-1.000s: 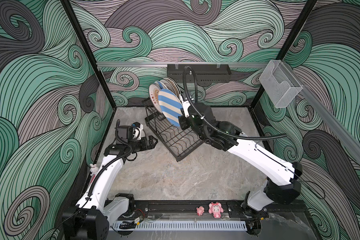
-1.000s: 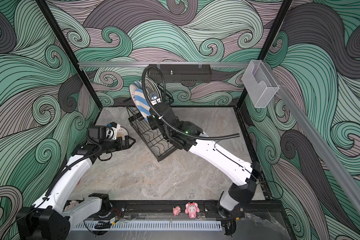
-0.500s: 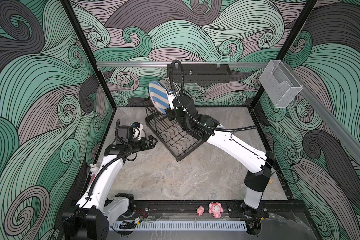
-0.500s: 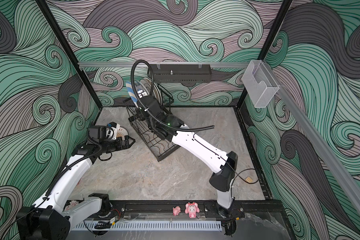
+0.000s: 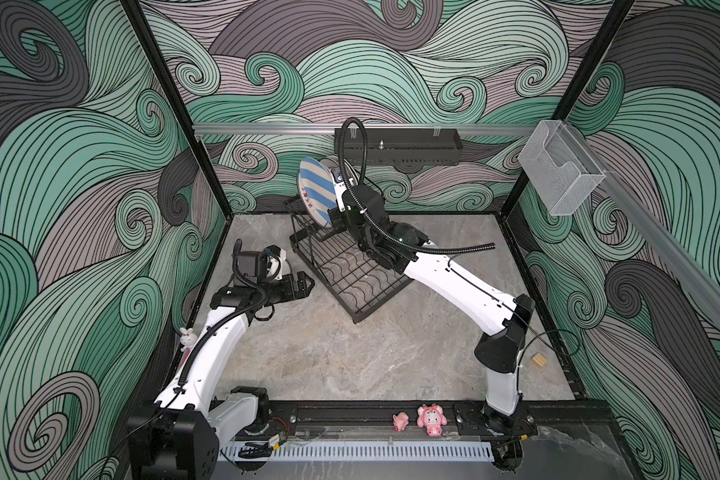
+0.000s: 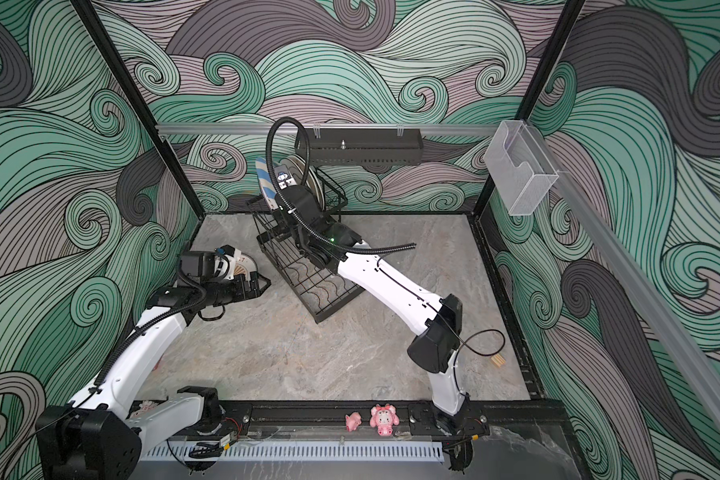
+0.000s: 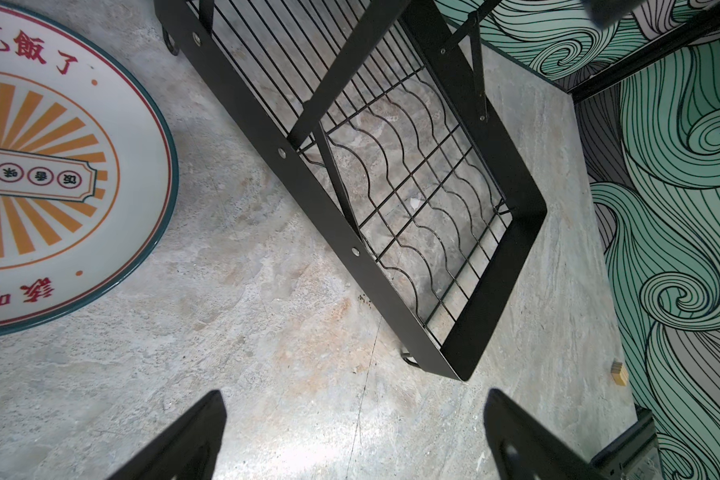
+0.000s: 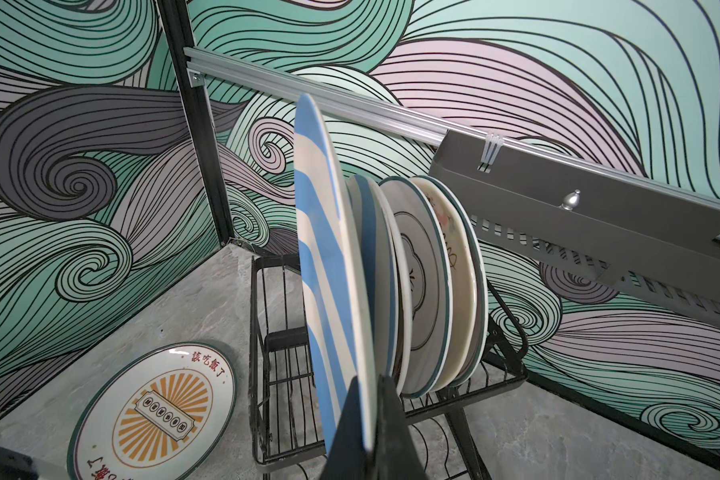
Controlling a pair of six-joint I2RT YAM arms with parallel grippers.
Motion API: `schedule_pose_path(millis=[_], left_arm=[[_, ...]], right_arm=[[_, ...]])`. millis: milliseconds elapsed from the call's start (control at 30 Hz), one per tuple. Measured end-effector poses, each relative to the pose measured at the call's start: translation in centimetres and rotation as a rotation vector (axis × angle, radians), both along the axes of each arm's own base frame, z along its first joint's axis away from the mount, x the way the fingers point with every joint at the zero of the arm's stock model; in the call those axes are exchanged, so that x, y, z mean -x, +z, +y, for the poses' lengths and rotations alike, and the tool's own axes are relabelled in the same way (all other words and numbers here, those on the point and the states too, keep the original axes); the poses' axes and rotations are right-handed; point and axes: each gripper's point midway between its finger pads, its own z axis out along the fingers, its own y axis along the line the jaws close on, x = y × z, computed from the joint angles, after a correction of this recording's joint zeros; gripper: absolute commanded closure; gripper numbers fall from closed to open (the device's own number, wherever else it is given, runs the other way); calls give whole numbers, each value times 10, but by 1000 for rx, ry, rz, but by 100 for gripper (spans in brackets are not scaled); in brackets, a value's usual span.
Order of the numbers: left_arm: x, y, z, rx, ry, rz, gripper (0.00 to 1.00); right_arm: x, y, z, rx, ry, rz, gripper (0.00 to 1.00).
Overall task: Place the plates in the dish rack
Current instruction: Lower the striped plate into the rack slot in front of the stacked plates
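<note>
On the left of both top views, the left arm bends at the elbow and reaches its forearm low and nearly level toward the dish rack (image 7: 316,201). Its left pincer (image 5: 304,286) hovers above the tabletop (image 5: 329,365), jaws spread apart and empty. Just beside it, the orange-sunburst plate (image 7: 59,174) lies flat on the tabletop, close to the rack's lower tray but apart from it.

Farther right, the right arm stretches from its base at the front diagonally across the lower tray, wrist lifted to the upper basket. Its right pincer (image 8: 368,436) is clenched on the rim of the blue-cream striped plate (image 8: 325,291), held on edge and nearly upright. This plate rises higher than the other plates (image 8: 425,299) standing on edge in the basket right beside it. Whether its lower edge sits in the wires is hidden.
</note>
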Motion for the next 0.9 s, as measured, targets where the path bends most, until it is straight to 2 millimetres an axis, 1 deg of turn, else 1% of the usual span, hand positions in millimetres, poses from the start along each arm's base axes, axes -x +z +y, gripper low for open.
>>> schedule_pose_path(millis=[367,767,900], left_arm=[[0,-3,0,-2,1,10,1],[0,-3,1,-4,2,14,2],[0,-3,1,-4,2,13,1]], right_arm=[[-7,-16,15,-5,18,28,100],[-11,-14,14,-10,7,23,100],[-16,-18,21,-14,6,24,100]])
